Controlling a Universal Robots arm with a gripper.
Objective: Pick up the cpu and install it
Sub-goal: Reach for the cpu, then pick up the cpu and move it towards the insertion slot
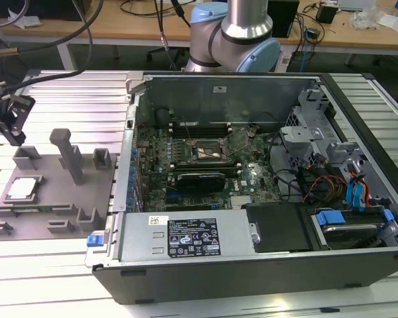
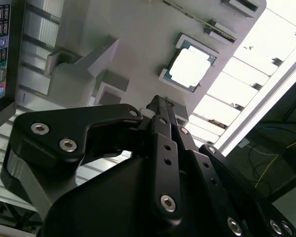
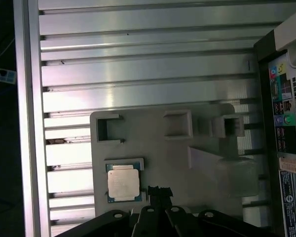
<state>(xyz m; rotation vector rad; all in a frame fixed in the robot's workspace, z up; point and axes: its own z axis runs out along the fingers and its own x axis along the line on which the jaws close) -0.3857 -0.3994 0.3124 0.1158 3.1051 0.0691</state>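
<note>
Cpu (image 3: 123,181) not held: black pincer (image 3: 160,190) closed on nothing, matte metal fingertips (image 3: 154,190) pressed together, poised over the grey plate (image 3: 153,148) close beside the chip. Bolted links and rounded black housing of the pincer (image 2: 160,101) cut off by the frame edge in both wrist views.

Chip flat in a shallow square pocket of the grey plate, silvery lid up, thin darker rim around it, apart from the fingertips; same pale square (image 2: 190,67) washed out by glare in the second wrist view.

Grey plate matte and plastic-looking, studded with blocky U-shaped holders and one tall post (image 1: 69,156); other pockets on it hard to make out.

Under the grey plate, ribbed aluminium table (image 3: 138,64), long shiny slats with dark grooves.

Beside the grey plate, on the exterior view's right, open computer case (image 1: 252,258) of grey sheet metal, holding a green board with a square socket frame (image 1: 209,151), cables and blue-tabbed drive bays.

Behind the case, arm base (image 1: 235,36), silver and pale blue, partly hidden.
</note>
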